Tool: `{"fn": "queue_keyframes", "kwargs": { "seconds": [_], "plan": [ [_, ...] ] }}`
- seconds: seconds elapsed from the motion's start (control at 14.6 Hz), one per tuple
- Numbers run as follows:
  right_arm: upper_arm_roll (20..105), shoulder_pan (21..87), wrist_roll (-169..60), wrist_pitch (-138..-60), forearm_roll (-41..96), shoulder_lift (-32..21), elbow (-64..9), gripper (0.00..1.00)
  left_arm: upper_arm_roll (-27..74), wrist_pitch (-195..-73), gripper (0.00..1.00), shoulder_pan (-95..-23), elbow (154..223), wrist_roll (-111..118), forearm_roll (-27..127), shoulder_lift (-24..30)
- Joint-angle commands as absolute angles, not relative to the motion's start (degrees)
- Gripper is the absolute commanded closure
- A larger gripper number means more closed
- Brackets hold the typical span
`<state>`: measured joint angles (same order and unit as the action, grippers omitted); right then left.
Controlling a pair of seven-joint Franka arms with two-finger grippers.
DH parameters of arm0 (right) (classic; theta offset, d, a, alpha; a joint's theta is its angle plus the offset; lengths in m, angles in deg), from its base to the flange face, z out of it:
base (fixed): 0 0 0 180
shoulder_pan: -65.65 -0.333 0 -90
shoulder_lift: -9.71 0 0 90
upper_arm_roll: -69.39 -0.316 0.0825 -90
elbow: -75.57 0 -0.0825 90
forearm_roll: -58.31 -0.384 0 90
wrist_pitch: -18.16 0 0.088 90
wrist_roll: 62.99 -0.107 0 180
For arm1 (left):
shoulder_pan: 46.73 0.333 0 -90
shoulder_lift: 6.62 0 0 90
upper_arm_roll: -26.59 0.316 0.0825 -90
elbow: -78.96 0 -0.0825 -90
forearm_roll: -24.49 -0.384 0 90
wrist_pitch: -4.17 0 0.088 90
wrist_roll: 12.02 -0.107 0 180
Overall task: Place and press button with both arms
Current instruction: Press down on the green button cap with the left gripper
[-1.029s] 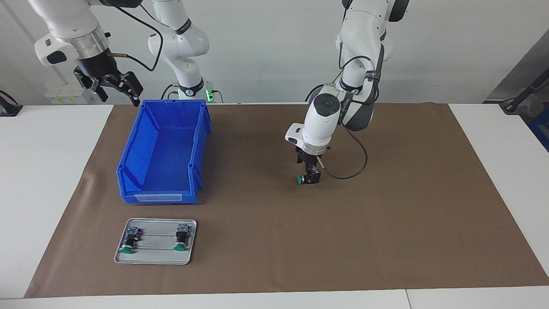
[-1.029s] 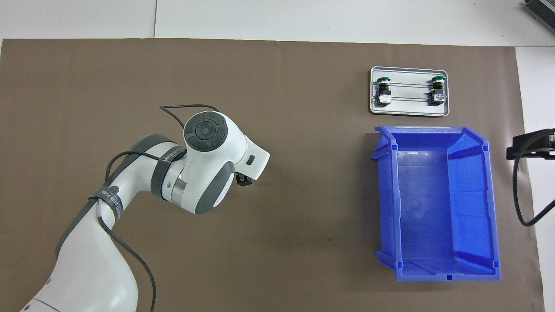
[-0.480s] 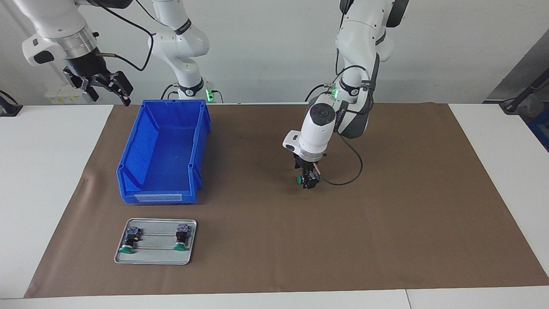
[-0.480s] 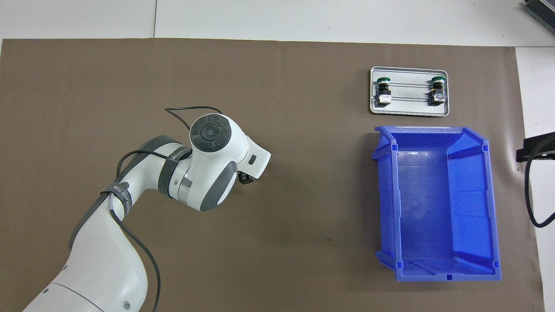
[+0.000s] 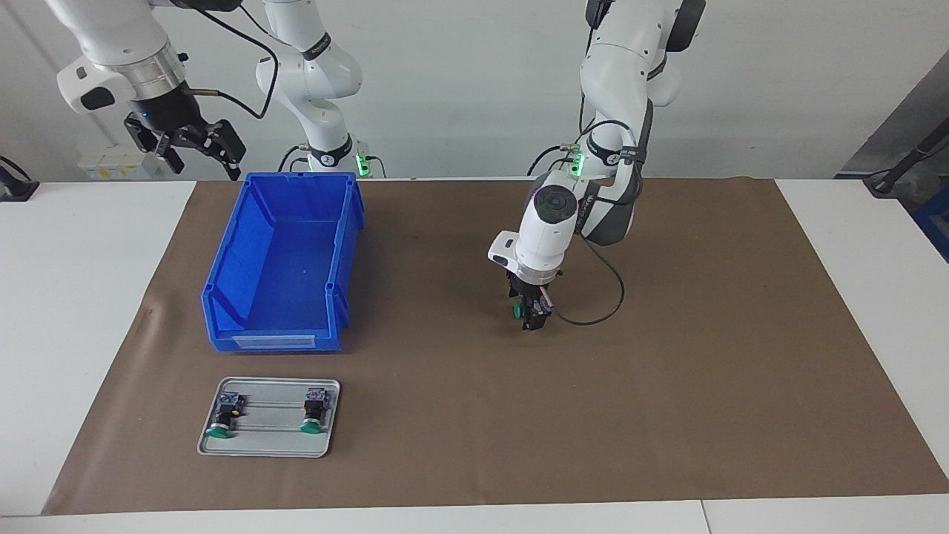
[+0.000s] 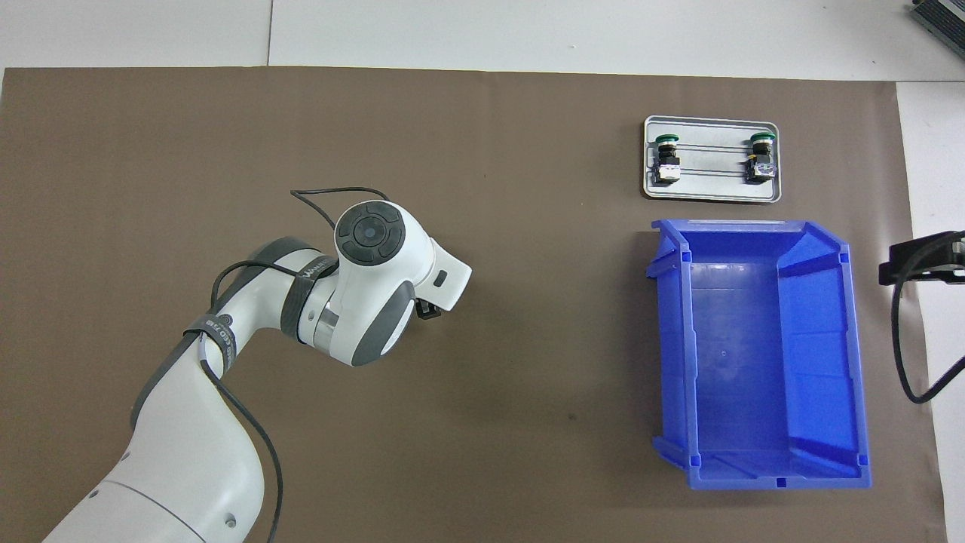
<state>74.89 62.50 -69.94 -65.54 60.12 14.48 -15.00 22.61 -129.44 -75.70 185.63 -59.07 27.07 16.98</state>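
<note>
A button [image 5: 517, 311] with a green cap lies on its side on the brown mat [image 5: 667, 371], mid-table. My left gripper [image 5: 532, 317] stands low over it, pointing down, fingers open on either side of the button's black body. In the overhead view the left wrist covers the button, and only a black bit of the left gripper [image 6: 427, 310] shows. My right gripper [image 5: 199, 148] hangs open and high over the white tabletop beside the blue bin, at the right arm's end. Its edge shows as the right gripper [image 6: 916, 256] in the overhead view.
An empty blue bin [image 5: 274, 343] [image 6: 761, 460] stands on the mat toward the right arm's end. Farther from the robots than the bin lies a grey tray [image 5: 267, 439] [image 6: 712, 192] holding two more green-capped buttons [image 5: 222, 415] [image 5: 311, 411].
My left wrist has turned more upright and closed in over the button, which has stayed in place. My right gripper swung a little away from the bin and came back.
</note>
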Motion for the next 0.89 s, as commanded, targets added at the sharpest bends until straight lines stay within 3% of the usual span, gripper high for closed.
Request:
{"fn": "queue_keyframes", "kwargs": {
  "seconds": [0.0,0.21,0.55,0.62,0.69,0.82],
  "plan": [
    [75.37,62.31,-68.96,-64.90,59.10,14.72,-14.52,0.00,23.51,-131.54,0.17,-76.88,186.09,-57.46,26.34,17.11],
    [75.45,62.22,-68.96,-64.81,59.10,14.81,-14.52,0.00,23.60,-131.54,0.48,-76.88,186.09,-57.46,26.34,17.11],
    [75.89,61.43,-69.05,-64.90,59.10,14.81,-14.61,0.00,23.60,-131.10,0.70,-76.88,186.10,-57.55,26.25,17.11],
    [75.89,61.60,-69.05,-64.90,59.10,14.81,-14.61,0.00,23.68,-130.92,0.81,-76.88,185.92,-57.55,26.25,17.02],
    [75.89,61.60,-69.05,-64.90,59.10,14.90,-14.61,0.00,23.68,-130.49,1.00,-76.88,185.74,-57.55,26.25,17.02],
    [75.89,61.69,-69.05,-64.90,59.10,14.90,-14.70,0.00,23.68,-129.69,1.00,-76.79,184.78,-57.46,26.25,17.02]
  ]
}}
